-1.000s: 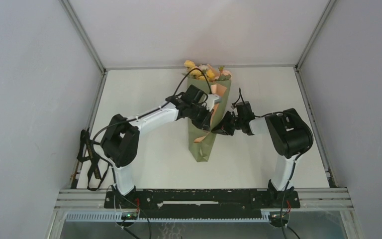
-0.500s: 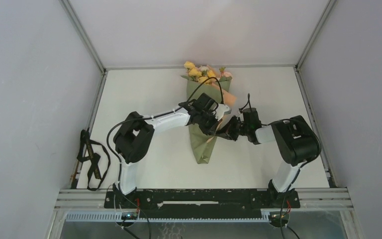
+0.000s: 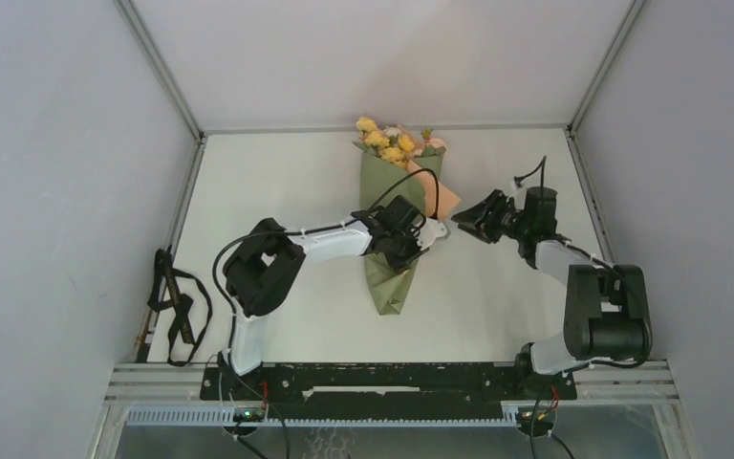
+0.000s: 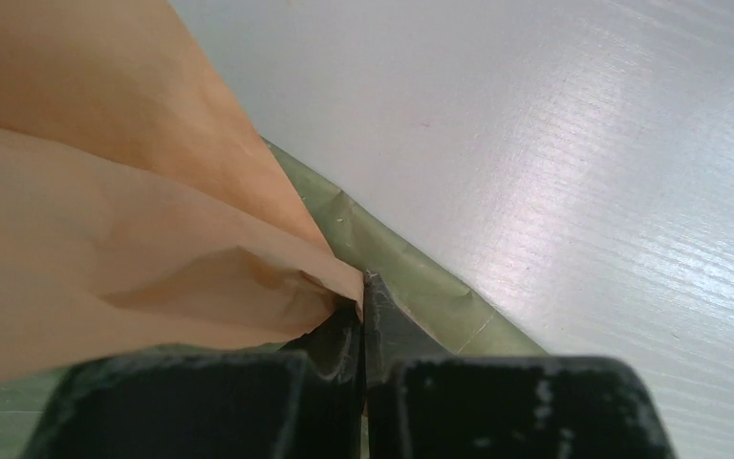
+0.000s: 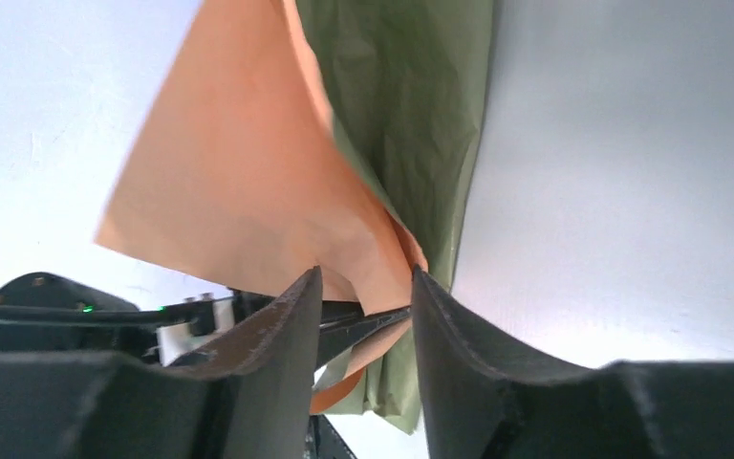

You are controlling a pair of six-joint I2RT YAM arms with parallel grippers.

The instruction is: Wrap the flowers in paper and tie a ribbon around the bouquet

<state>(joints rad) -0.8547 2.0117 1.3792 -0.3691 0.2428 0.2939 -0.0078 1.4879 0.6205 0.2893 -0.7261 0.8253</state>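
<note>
The white table in front of me carries one bouquet, lying lengthwise near the middle. Its flowers reach the far edge, and the narrow tip of the olive paper points back towards my bases. A peach flap of that paper sticks out on the right side. A looped black ribbon lies at the left edge; I cannot tell whether it is on the top or on the rail.

Soft even light, hardly any shadows. Glare streak on the table in left wrist view; paper looks kinda smeared up close.
</note>
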